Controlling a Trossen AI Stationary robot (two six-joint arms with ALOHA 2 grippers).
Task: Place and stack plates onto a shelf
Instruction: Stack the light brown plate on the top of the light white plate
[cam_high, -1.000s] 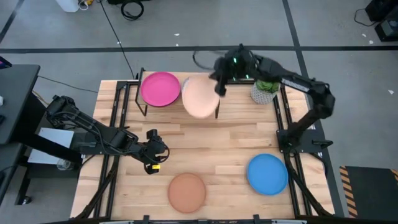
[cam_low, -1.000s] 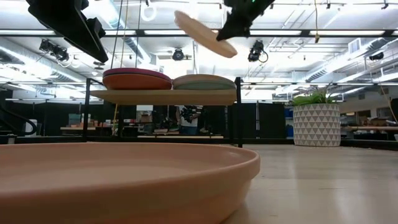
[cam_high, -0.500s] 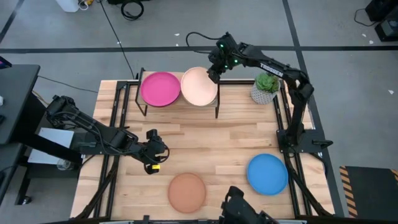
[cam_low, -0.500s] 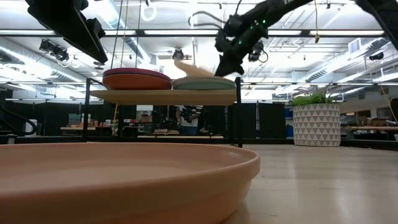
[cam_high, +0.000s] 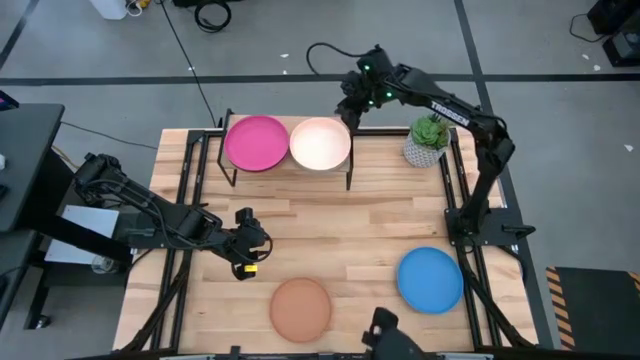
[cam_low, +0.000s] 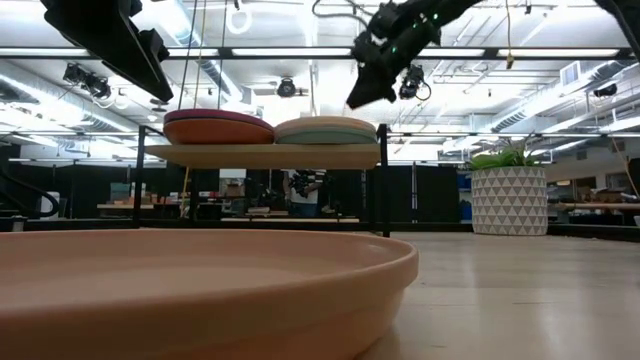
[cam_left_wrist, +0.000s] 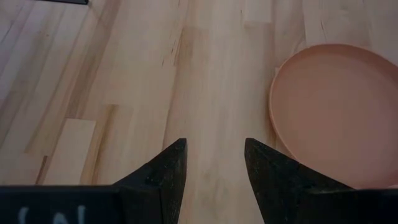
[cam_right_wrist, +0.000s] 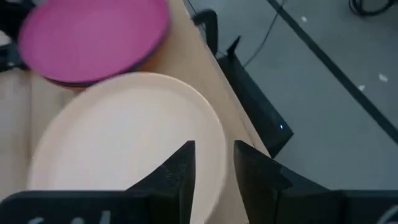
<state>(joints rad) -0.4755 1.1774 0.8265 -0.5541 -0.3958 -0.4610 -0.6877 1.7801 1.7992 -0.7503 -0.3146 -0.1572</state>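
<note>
Lying on the shelf (cam_high: 232, 168), cream plate (cam_high: 320, 144) sits just below right gripper's (cam_high: 352, 108) parted jaws.

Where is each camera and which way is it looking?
High: above, straight down on the table and both arms.
Low: at tabletop height, facing the shelf; an arm overhead.
Left wrist: over the left gripper, facing the terracotta plate.
Right wrist: over the right gripper, facing the cream plate, which high view shares.

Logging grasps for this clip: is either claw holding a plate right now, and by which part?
Nothing is held. The right claw is open just above the cream plate, which lies on the shelf. The left claw is open and empty over the table beside the terracotta plate.
</note>
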